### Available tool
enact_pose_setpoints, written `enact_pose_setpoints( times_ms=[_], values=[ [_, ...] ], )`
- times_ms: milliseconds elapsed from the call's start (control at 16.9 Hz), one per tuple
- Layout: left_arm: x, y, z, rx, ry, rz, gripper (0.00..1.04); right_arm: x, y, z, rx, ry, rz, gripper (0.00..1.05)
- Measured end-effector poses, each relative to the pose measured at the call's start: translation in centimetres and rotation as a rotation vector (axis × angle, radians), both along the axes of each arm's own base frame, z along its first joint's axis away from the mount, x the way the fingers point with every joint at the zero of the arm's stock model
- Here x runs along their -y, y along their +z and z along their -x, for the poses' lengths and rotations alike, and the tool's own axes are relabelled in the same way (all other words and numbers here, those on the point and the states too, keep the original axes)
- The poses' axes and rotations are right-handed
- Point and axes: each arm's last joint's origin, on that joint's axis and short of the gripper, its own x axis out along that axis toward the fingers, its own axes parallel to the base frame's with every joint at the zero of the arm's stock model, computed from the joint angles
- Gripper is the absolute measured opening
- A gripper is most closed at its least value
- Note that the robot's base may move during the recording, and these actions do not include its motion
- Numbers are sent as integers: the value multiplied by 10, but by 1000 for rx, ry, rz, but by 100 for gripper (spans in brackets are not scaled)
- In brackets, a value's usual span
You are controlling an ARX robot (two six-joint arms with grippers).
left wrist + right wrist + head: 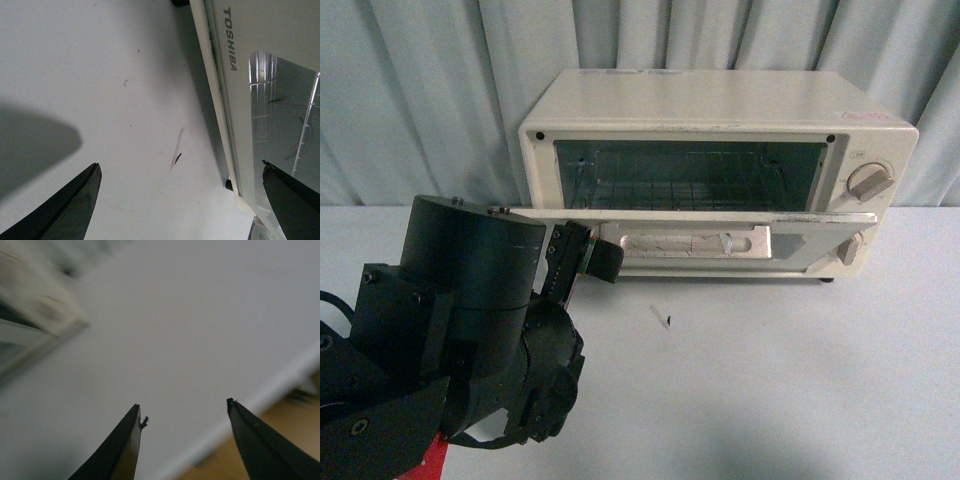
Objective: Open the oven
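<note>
The cream-white Toshiba oven stands at the back of the table. Its glass-windowed door hangs open, swung down to about level, with the flat bar handle at its front. The wire rack shows inside the cavity. My left gripper is open at the door's left end. In the left wrist view the gripper straddles the door's edge, with one finger over the glass and nothing gripped. My right gripper is open and empty over the table, away from the blurred oven corner.
Two round knobs sit on the oven's right panel. A small dark mark lies on the white table in front of the door. Grey curtains hang behind. The table's edge shows in the right wrist view.
</note>
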Motion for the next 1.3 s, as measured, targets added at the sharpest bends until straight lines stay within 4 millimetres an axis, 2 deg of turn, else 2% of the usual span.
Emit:
enact_pose_setpoints(
  times_ms=[59,118,177,236,295,472,590,649,1062,1121,1180,1239,1298],
  values=[
    [0,0,0,1,0,1,98,4,-2,3,130,123,2,46],
    [-2,0,-1,2,6,1,98,6,22,1,370,212,66,37],
    [-1,1,-1,3,4,1,98,7,41,7,552,293,178,26],
    [-1,0,-1,0,6,-1,98,8,40,9,524,381,290,15],
    [-1,0,-1,1,5,-1,98,16,36,9,467,372,357,5],
    [-1,0,-1,2,6,-1,98,17,38,13,470,390,422,2],
    [-1,0,-1,2,5,-1,98,17,33,20,402,408,418,2],
    [-1,0,-1,1,6,-1,98,17,37,25,442,400,433,2],
    [-1,0,-1,2,5,-1,98,17,34,24,420,404,430,2],
    [-1,0,-1,2,5,-1,98,17,34,24,420,404,430,9],
    [-1,0,-1,2,5,-1,98,17,34,24,419,404,430,29],
    [-1,0,-1,2,5,-1,98,17,34,24,419,404,430,58],
    [-1,0,-1,2,5,-1,98,17,34,24,419,404,430,67]
  ],
)
